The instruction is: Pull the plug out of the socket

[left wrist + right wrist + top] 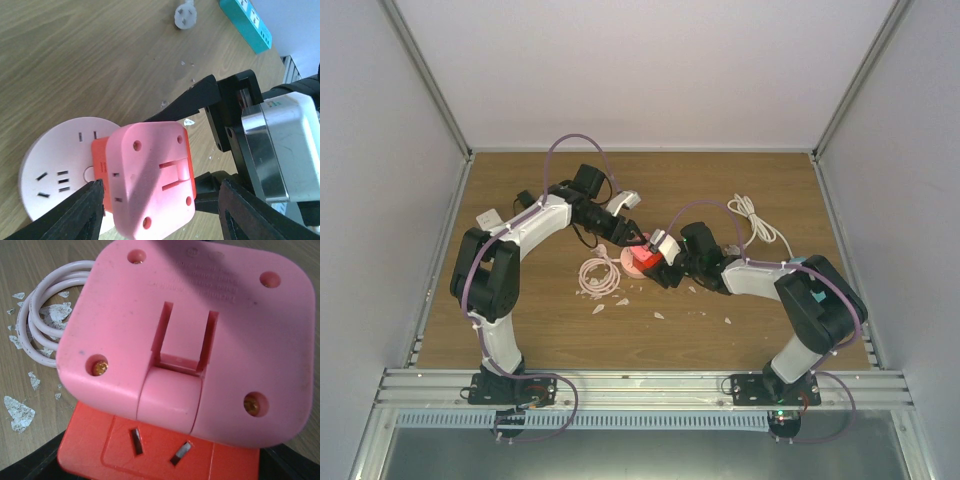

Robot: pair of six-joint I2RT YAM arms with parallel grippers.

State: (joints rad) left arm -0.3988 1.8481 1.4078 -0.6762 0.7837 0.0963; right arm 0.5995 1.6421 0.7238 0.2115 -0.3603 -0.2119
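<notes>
Fingers [75, 215] of the left gripper [160, 192] stand wide on either side of a pink rounded-square plastic plug block [152, 175]. One finger lies right at the block's edge and the other is clearly apart from it, so this gripper grips nothing. The pink block sits against an orange-red plastic block [85, 450], and two slanted socket slots [136, 440] show on the orange face just below the pink rim. The pair is tilted up over a pale round flat socket disc [60, 150], which lies near the middle of the brown wooden table [75, 60]. Whether the pair touches the disc I cannot tell. The right gripper [653, 262] reaches in from the opposite side, its black fingers pressed against the sides of the orange-red block, holding it. A coil of pale pink cable [37, 325] lies just beside the blocks with white flakes [17, 412] scattered around it. A teal power strip [247, 25] lies well apart.
</notes>
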